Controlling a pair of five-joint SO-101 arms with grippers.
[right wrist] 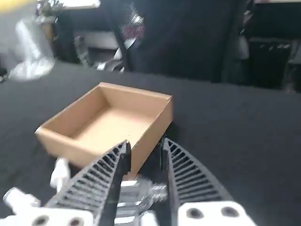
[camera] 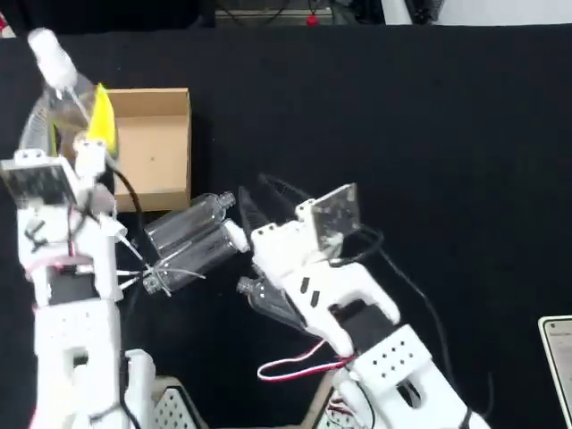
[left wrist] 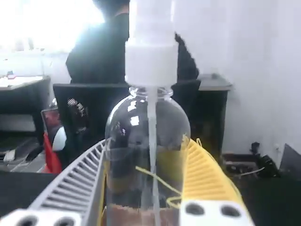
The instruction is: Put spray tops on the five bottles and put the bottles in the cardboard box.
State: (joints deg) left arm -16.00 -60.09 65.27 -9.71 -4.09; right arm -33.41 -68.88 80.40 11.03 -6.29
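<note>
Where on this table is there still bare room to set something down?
Bare: the black table from the right gripper rightward and out to the far edge, and the cardboard box floor. Crowded: between the arms, where loose bottles lie by the box.

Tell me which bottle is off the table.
The bottle wearing a white spray top, gripped in the left tool near the cardboard box; the others lie sideways on the table.

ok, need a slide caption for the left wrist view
Left gripper shut on an upright clear bottle with a white spray top on its neck.
</note>
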